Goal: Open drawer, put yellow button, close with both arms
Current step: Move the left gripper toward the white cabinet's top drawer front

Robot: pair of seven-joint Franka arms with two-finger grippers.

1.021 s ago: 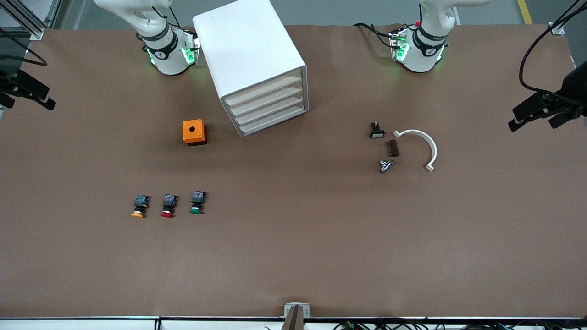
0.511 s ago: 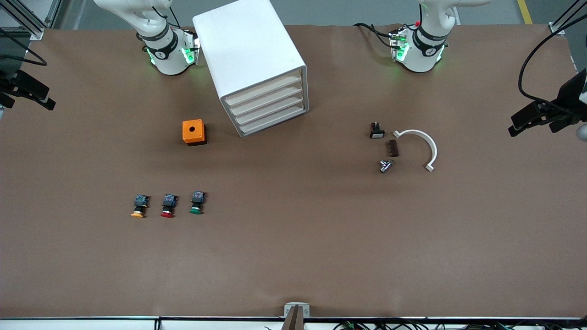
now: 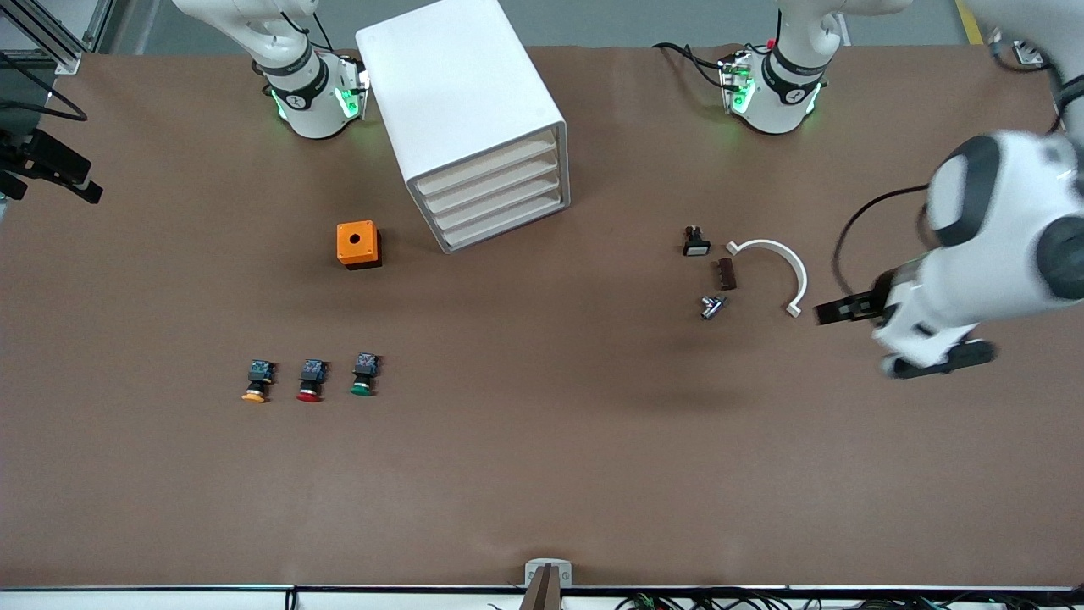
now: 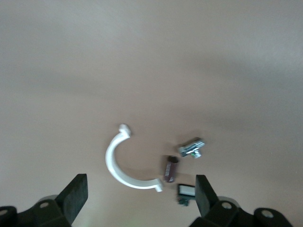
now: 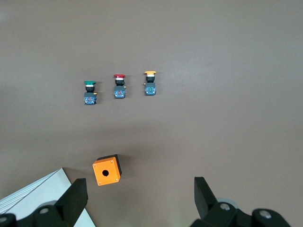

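The yellow button [image 3: 255, 383], an orange-yellow mushroom cap on a black-and-blue body, lies on the brown-covered bench [image 3: 542, 474] nearer the front camera than the white cabinet [image 3: 467, 119], whose top drawer [image 3: 484, 168] is shut. The left hand [image 4: 139, 196], fingers spread and empty, hangs over the bench beside a white curved clip [image 3: 777, 269]. The right hand [image 5: 139, 198], fingers likewise apart, is above an orange box [image 3: 358, 244]; no writing is legible.

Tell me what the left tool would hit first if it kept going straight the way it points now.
The left tool, open, points down at the table over the left arm's end. Straight on, it would most likely meet the white curved clip, or bare table just beside it; depth is hard to judge.
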